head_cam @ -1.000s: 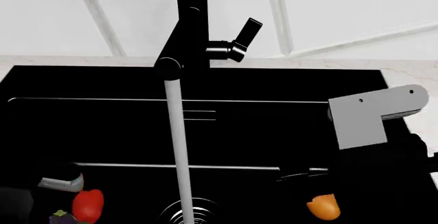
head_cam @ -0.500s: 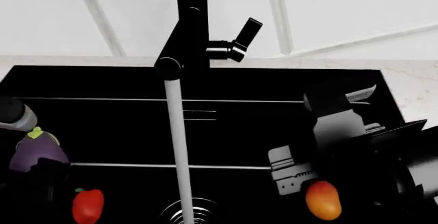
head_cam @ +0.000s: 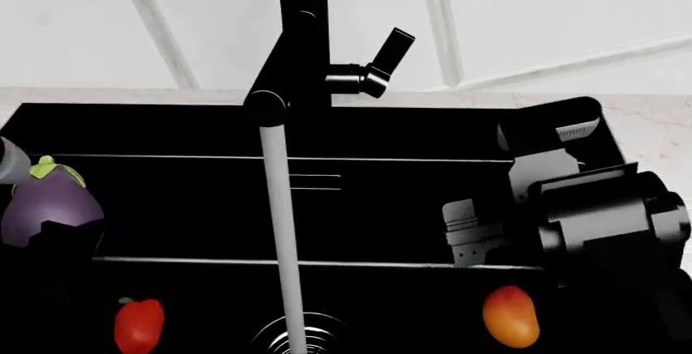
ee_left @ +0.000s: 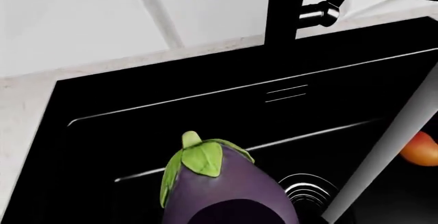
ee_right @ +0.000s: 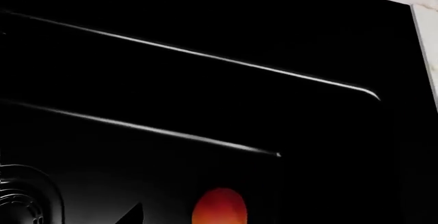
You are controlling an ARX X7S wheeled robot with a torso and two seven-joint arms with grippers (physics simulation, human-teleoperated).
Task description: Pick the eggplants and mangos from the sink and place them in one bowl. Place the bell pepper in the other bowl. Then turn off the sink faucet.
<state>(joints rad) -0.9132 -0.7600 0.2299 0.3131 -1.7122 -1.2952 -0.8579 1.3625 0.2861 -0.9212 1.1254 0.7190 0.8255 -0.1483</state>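
My left gripper (head_cam: 45, 239) is shut on a dark purple eggplant (head_cam: 50, 208) with a green cap and holds it above the left side of the black sink (head_cam: 173, 135). The eggplant fills the near part of the left wrist view (ee_left: 219, 183). A red bell pepper (head_cam: 138, 324) lies on the sink floor below it. An orange-red mango (head_cam: 510, 316) lies at the right, also seen in the right wrist view (ee_right: 219, 207). My right gripper (head_cam: 474, 240) hangs open above the mango, apart from it. The black faucet (head_cam: 301, 38) runs a stream of water (head_cam: 279, 232).
The faucet's lever (head_cam: 387, 53) sticks up to the right of the faucet. The round ribbed drain (head_cam: 297, 336) sits under the stream. Pale stone counter (head_cam: 659, 127) borders the sink on the right and back. No bowls are in view.
My left gripper has lifted the eggplant out of the sink bottom and raised it a little more. My right gripper came down to the mango, then rose off it; the mango stays put.
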